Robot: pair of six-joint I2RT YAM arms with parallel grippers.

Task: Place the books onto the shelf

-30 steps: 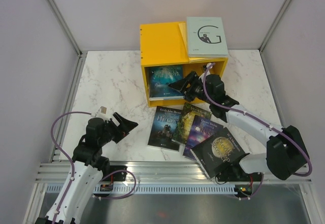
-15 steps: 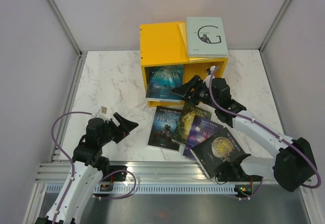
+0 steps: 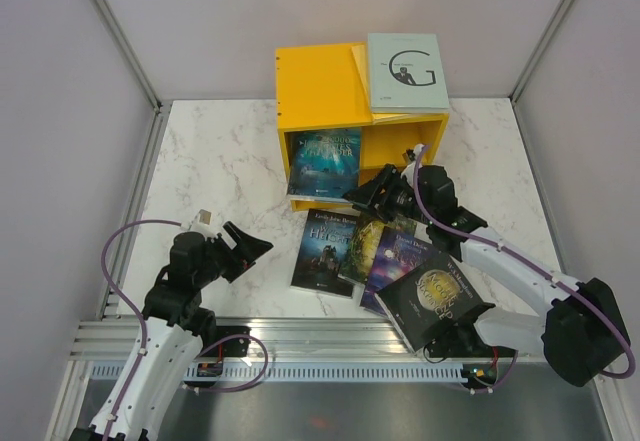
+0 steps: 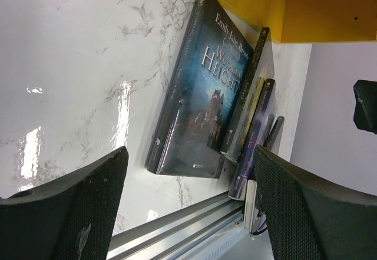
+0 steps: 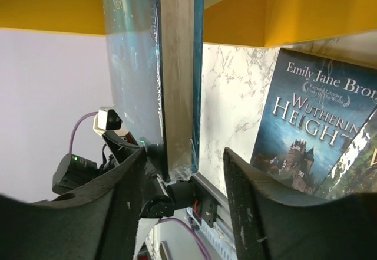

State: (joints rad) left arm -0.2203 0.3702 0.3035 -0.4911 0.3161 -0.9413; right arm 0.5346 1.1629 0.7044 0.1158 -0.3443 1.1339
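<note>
Both tools gape, left tool (image 3: pixel 248 241) idle. Right tool (image 3: pixel 368 189) flanks the ocean book (image 3: pixel 322 159) lying flat in the shelf (image 3: pixel 310 86), likely to seat it.

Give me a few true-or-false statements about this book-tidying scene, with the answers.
1. A grey book with a big "G" lies on top of the yellow shelf. True.
2. The left hand grips a book. False: it is open, holding nothing.
3. A blue book lies flat in the shelf. True.
4. Every book has been put away. False: Wuthering Heights and others lie on the table in front of the shelf.
</note>
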